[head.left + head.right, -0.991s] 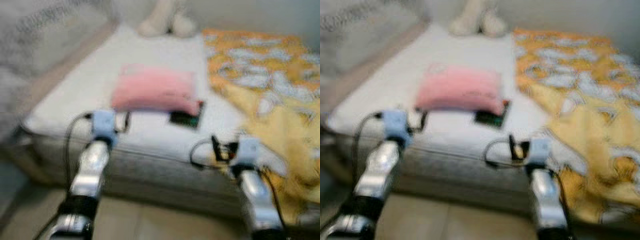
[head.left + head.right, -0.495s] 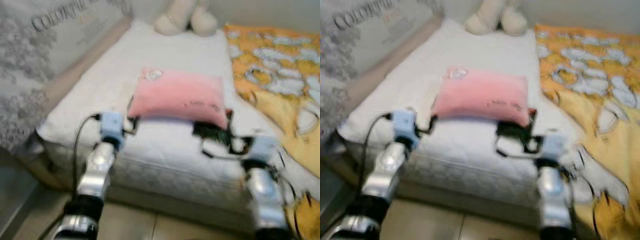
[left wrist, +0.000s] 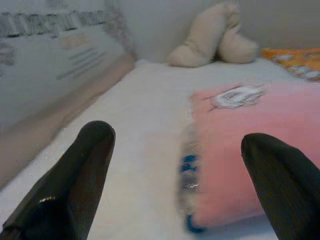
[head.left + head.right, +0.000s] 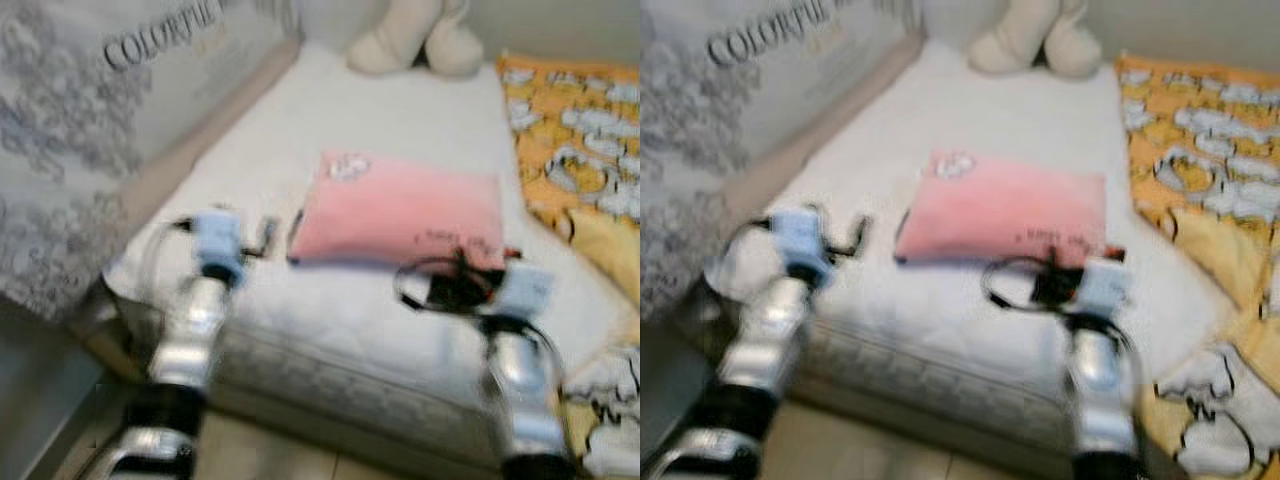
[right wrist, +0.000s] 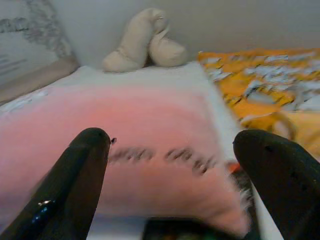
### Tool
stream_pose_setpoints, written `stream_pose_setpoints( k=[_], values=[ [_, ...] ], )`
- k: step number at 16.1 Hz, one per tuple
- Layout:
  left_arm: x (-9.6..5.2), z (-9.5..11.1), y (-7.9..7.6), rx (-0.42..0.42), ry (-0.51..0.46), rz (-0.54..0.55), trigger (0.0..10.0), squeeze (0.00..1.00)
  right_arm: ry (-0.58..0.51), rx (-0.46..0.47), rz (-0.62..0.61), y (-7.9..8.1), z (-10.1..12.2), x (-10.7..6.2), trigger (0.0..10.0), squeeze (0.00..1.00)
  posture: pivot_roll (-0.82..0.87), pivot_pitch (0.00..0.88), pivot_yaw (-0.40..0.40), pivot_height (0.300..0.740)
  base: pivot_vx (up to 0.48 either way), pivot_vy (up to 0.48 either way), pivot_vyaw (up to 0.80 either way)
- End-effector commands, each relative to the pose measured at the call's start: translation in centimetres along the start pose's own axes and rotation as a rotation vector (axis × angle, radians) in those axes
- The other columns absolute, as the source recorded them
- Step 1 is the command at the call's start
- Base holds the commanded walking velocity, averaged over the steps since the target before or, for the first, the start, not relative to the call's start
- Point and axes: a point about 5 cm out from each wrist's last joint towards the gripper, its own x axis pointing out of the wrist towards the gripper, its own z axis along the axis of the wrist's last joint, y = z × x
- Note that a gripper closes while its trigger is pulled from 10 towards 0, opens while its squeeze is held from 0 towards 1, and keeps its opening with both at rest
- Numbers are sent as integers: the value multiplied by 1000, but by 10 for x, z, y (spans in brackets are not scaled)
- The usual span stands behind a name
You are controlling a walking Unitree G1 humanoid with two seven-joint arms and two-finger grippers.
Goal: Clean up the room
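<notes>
- The left gripper (image 3: 175, 170) and the right gripper (image 5: 170, 175) hover over the near edge of the white mattress (image 4: 400, 120), both with fingers spread wide and holding nothing.
- Just beyond them a pink pillow (image 4: 400, 208) lies flat on the mattress, with a dark object (image 5: 175, 231) under its near right corner.
- An orange patterned blanket (image 4: 1200, 130) covers the right side.
- A cream plush toy (image 4: 415, 45) sits at the far end.

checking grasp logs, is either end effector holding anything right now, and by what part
Nothing is held. The left end effector and right end effector are both open, hovering short of the pink pillow on the bed.
</notes>
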Motion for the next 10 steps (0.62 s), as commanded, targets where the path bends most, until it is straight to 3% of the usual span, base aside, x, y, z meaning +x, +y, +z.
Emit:
stream_pose_setpoints(
  k=[1,7,10],
  values=[
    [1,6,12,21,-19,21,10000,0,5,13,21,9,1,2,10000,271,-124,0,16,740,480,0,0],
    [2,9,7,40,-35,-18,10000,0,126,236,-67,7,-9,11,10000,255,-115,0,20,740,480,0,0],
    [5,16,10,46,-60,-20,10000,0,269,522,-167,6,-22,20,10000,243,-107,0,28,740,0,0,0]
  ],
)
